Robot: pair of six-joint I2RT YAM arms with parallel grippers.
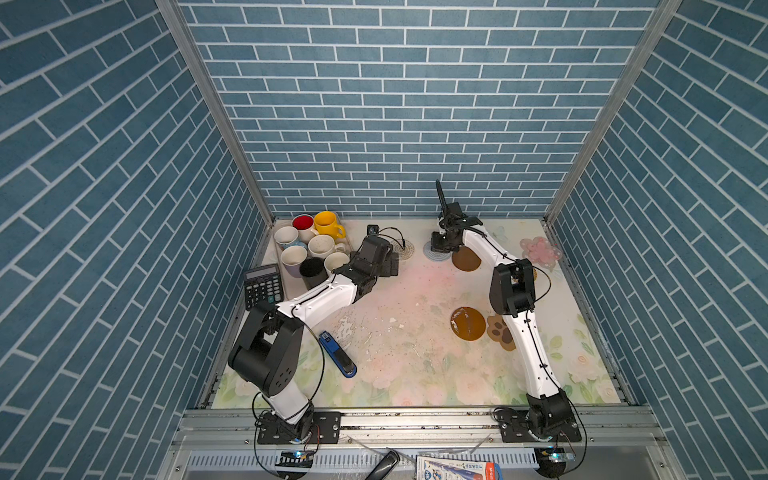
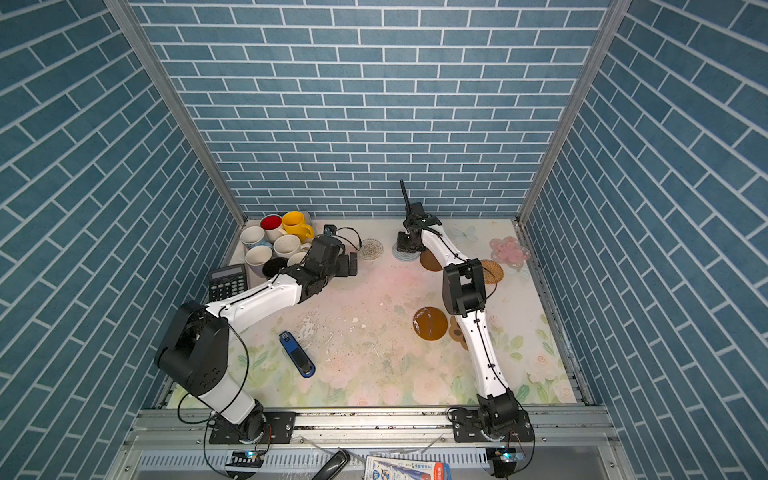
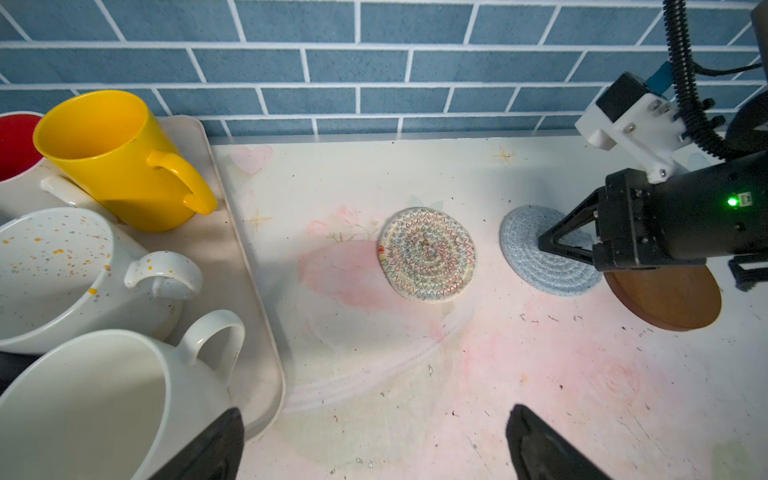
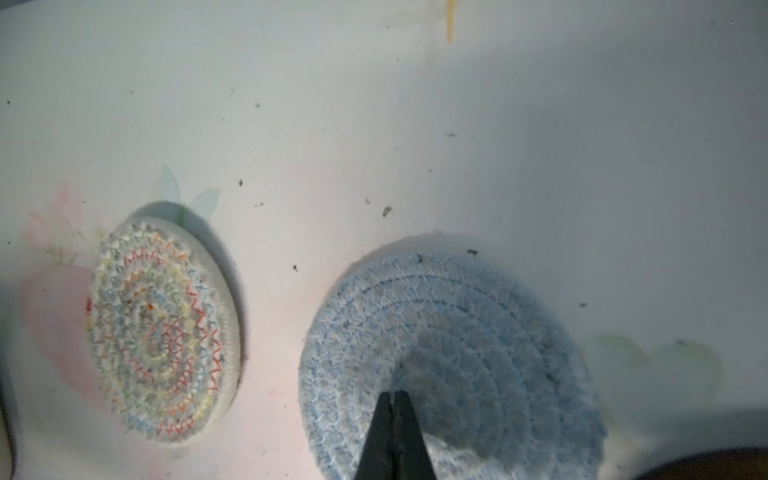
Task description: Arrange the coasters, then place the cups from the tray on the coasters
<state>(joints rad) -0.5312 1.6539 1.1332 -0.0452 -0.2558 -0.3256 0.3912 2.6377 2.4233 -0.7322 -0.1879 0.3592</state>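
Several cups stand packed in the beige tray (image 1: 289, 288) at the back left, among them yellow (image 1: 326, 224), red-inside (image 1: 303, 223), speckled (image 3: 54, 270), cream (image 3: 91, 407) and black (image 1: 312, 270). My left gripper (image 3: 376, 411) is open over bare table beside the tray's edge (image 3: 232, 257). My right gripper (image 4: 394, 395) is shut, with its tips on the light blue woven coaster (image 4: 453, 332). The white woven coaster (image 3: 427, 253) lies to its left. A brown disc (image 1: 466, 259), a second brown disc (image 1: 467, 323), the paw coaster (image 1: 500, 330), the pink flower coaster (image 1: 540, 251) and the rattan coaster (image 2: 492, 271) lie on the right.
A black calculator (image 1: 262, 286) lies just left of the tray's front part. A blue stapler (image 1: 337, 353) lies near the left arm's base. Blue brick walls close in the back and both sides. The right arm's elbow (image 1: 511, 286) hangs over the rattan coaster.
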